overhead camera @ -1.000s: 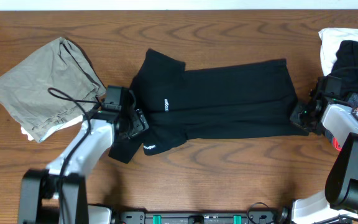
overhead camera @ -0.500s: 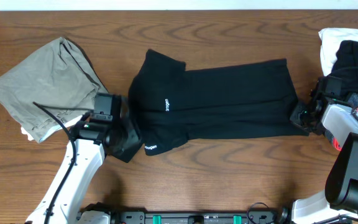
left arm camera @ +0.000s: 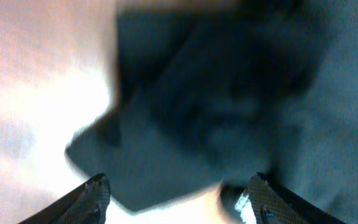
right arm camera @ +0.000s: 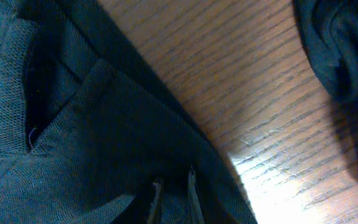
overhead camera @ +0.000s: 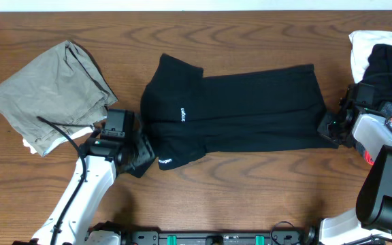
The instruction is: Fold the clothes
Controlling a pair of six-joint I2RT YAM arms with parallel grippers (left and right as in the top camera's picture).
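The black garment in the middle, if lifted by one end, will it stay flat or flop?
Probably flops: the black garment lies limp, its left end folded over. Likely light: the right wrist view shows thin knit cloth. Pushed, it would probably bunch.

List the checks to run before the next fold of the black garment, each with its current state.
1. Left tool open: ok, fingers wide apart at the black garment's lower-left corner.
2. Left tool holding cloth: not ok, nothing pinched.
3. Right tool shut on the garment's right edge: ok.
4. Garment lying flat: not ok, left end doubled over.
5. Olive garment apart from the black one: ok.
6. Which cloth layer lies under the left tool: cannot tell, wrist view blurred.
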